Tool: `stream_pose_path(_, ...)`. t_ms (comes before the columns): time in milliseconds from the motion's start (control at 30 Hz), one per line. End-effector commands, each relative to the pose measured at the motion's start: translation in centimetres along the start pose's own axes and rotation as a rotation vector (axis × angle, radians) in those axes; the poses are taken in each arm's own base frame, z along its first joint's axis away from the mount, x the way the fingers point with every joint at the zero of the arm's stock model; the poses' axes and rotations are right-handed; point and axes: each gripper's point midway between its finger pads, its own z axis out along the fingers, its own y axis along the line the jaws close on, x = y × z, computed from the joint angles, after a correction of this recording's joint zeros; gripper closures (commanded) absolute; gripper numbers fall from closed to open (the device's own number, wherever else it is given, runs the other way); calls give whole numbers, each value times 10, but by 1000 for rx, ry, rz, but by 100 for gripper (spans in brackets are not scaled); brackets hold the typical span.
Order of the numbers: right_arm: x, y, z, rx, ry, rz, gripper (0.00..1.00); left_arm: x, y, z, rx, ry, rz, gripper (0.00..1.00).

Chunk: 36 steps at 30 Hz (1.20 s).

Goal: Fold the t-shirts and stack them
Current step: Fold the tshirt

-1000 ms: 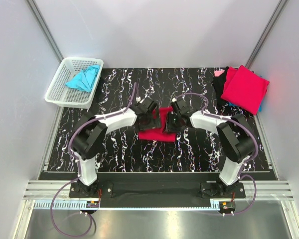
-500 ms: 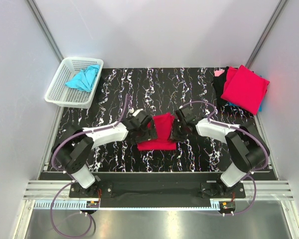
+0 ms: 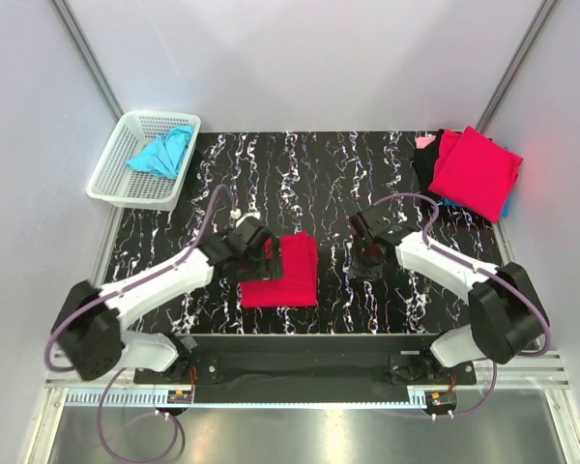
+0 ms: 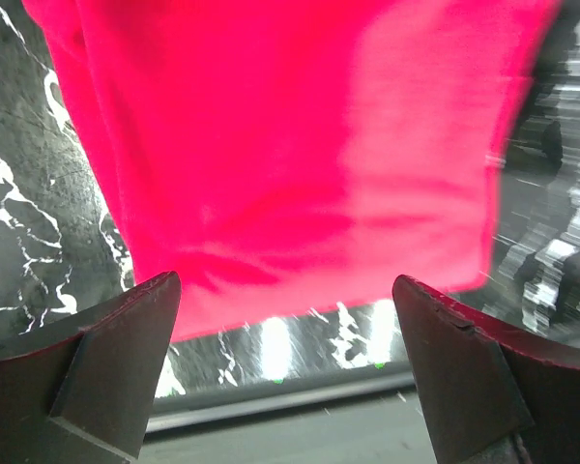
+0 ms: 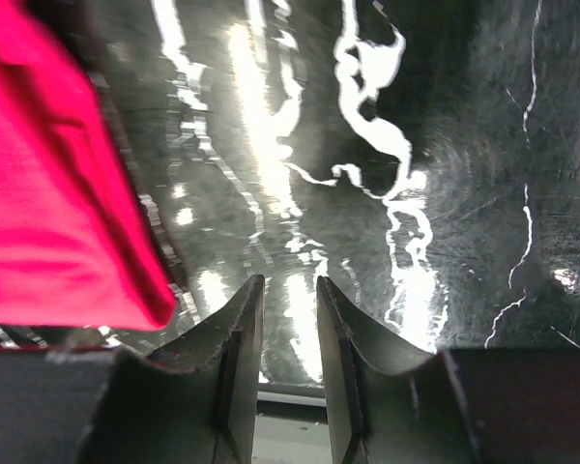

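Note:
A folded crimson t-shirt (image 3: pixel 288 273) lies flat on the black marbled table (image 3: pixel 300 169), near its front edge. My left gripper (image 3: pixel 269 259) stands wide open at the shirt's left edge. In the left wrist view this gripper (image 4: pixel 284 288) has nothing between its fingers, and the red cloth (image 4: pixel 290 135) lies just beyond their tips. My right gripper (image 3: pixel 369 269) hovers over bare table to the right of the shirt, apart from it. In the right wrist view its fingers (image 5: pixel 246 319) stand a narrow gap apart around nothing, with the shirt's edge (image 5: pixel 48 213) at the left.
A white lattice basket (image 3: pixel 116 184) at the back left holds a crumpled turquoise t-shirt (image 3: pixel 162 152). At the back right a stack of folded clothes (image 3: pixel 474 172) has a red one on top, with black, pink and blue edges showing. The table's front rail (image 3: pixel 300 340) runs close in front of the shirt.
The red t-shirt has slid toward the front left along with my left gripper. My right gripper has come off it and now sits to its right, slightly narrower.

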Motion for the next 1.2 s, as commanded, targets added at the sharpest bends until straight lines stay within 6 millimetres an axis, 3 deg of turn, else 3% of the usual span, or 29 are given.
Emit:
stream_pose_path(0,-17,14,-24,-22,-69,-34,64,-20,-18,-36,112,-88,26,1)
stream_pose_path(67,-20,24,-30,-49,-77,-47,64,-25,-19,-45,133,-121,16,1)
stream_pose_path(200,-25,45,-36,-101,-79,-95,62,-28,-16,-43,109,-137,6,1)
stream_pose_path(467,-25,102,-31,-233,-47,-210,62,-44,-23,-13,102,-104,-41,1)
stream_pose_path(633,-16,125,-17,-289,2,-257,65,-62,6,10,94,-71,-191,1)
stream_pose_path(700,-20,131,-13,-297,-8,-267,71,-72,14,15,102,-73,-235,1)
stream_pose_path(767,-26,138,-10,-303,-16,-272,80,-82,13,18,125,-71,-249,1)
stream_pose_path(833,-28,141,-1,-291,-7,-281,84,-90,10,18,143,-69,-252,2)
stream_pose_path(1033,-52,169,5,-315,-39,-291,85,-109,-19,19,238,-29,-268,10)
stream_pose_path(1167,-61,177,9,-314,-55,-307,84,-117,-24,13,260,-41,-272,16)
